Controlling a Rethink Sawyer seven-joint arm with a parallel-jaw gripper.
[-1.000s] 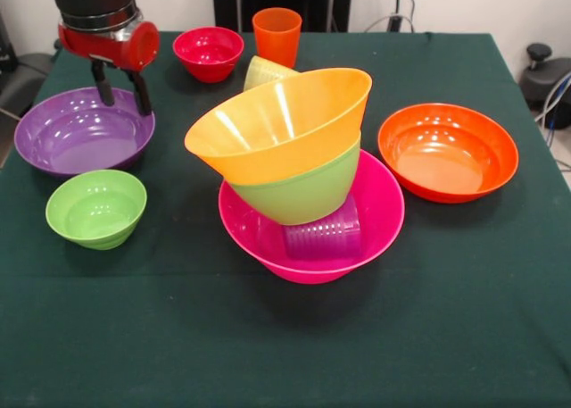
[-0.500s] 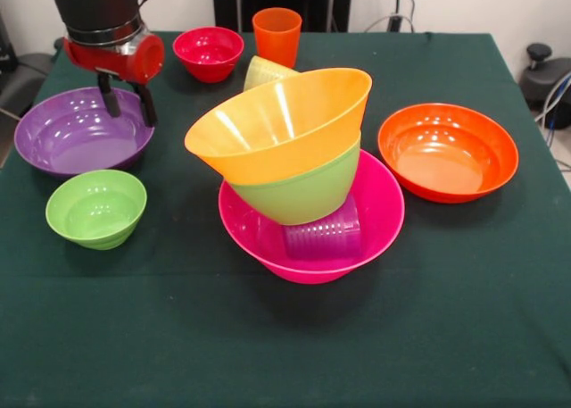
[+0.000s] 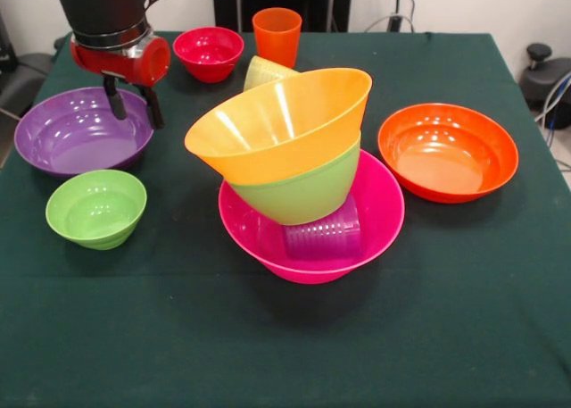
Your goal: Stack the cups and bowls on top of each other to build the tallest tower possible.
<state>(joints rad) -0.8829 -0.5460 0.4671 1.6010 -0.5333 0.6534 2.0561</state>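
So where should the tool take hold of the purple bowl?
On the rim of the purple bowl, coming down from above, one finger inside the wall and one outside. It sits upright and empty, too wide to span, with low sloped walls. The tool hangs open at its rim nearest the tower.

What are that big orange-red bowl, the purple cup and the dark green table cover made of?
The orange-red bowl looks like glossy plastic: light glints off its smooth inside. The purple cup seems translucent ribbed plastic, lying in the pink bowl. The table cover looks like matte cloth, with no shine.
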